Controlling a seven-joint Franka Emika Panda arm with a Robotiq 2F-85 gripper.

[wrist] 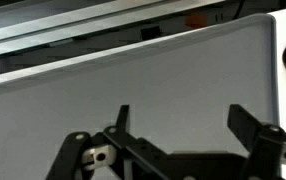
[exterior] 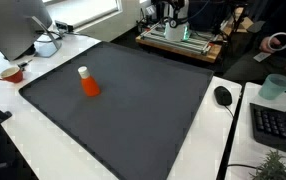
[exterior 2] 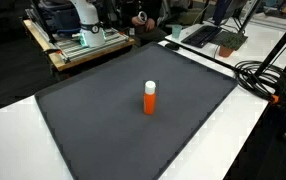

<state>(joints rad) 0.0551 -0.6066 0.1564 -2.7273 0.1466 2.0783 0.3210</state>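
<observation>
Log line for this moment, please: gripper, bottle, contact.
gripper: fingers open, empty, over dark mat | orange bottle: upright on mat, white cap on | contact: none seen

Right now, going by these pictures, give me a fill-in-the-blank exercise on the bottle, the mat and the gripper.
The orange bottle has a ____ cap.
It stands ____ on the dark grey mat.
In the wrist view the gripper holds nothing, and its jaws stand ____.
Missing words: white; upright; open.
</observation>
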